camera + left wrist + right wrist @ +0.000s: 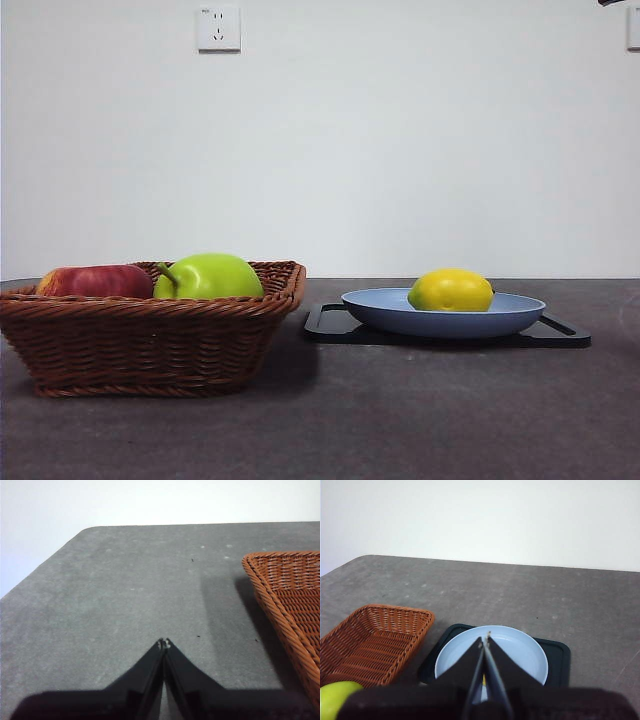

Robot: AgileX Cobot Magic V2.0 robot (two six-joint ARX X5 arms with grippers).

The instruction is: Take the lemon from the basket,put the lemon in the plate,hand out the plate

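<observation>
The lemon lies in the light-blue plate to the right of the wicker basket. My right gripper is shut and empty, held above the plate. Its jaws hide nearly all of the lemon in the right wrist view; only a yellow sliver shows. My left gripper is shut and empty over bare table, beside the basket's corner. In the front view only a black tip of an arm shows at the top right corner.
The plate sits on a black flat tray, which also shows in the right wrist view. The basket holds a red apple and a yellow-green stemmed fruit. The table's far edge meets a white wall.
</observation>
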